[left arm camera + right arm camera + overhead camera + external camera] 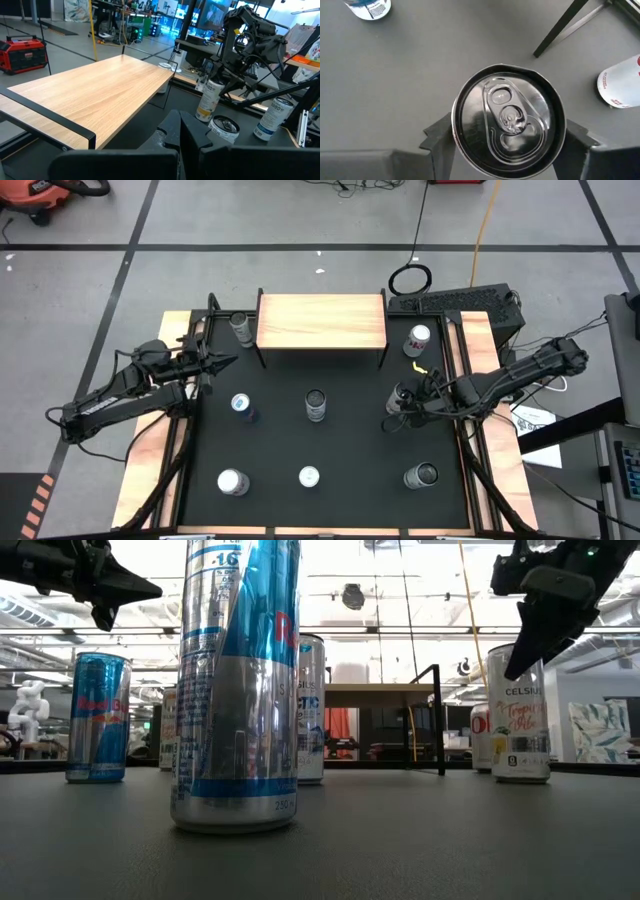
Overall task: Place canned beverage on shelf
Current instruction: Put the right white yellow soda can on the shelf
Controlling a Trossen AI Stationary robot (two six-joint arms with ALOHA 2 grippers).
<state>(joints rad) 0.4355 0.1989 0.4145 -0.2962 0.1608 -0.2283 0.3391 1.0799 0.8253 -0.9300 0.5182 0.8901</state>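
The shelf (pixel 322 320), a pale wood top on thin black legs, stands at the table's far middle. A white can with a dark top (pixel 509 120) stands upright on the black mat to the right of the shelf's front; the low view shows it as a white printed can (pixel 520 720). My right gripper (pixel 405 402) slants down over it, one finger on each side. My left gripper (pixel 225 363) is shut and holds nothing; it hovers level, to the left of the shelf. My right gripper has the can's upper wall just under the rim (pixel 456 137) between its two fingers (pixel 437 140), one on each opposite side. It comes from above, slanting down from the table's right. The can stands upright with its base on the mat.
Other cans stand about the mat: one left of the shelf (pixel 241 328), one at its right (pixel 418 340), two in the middle (pixel 240 405) (pixel 316 405), and three along the near side (pixel 232 481) (pixel 309 476) (pixel 421 475). Black rails run along the table's sides.
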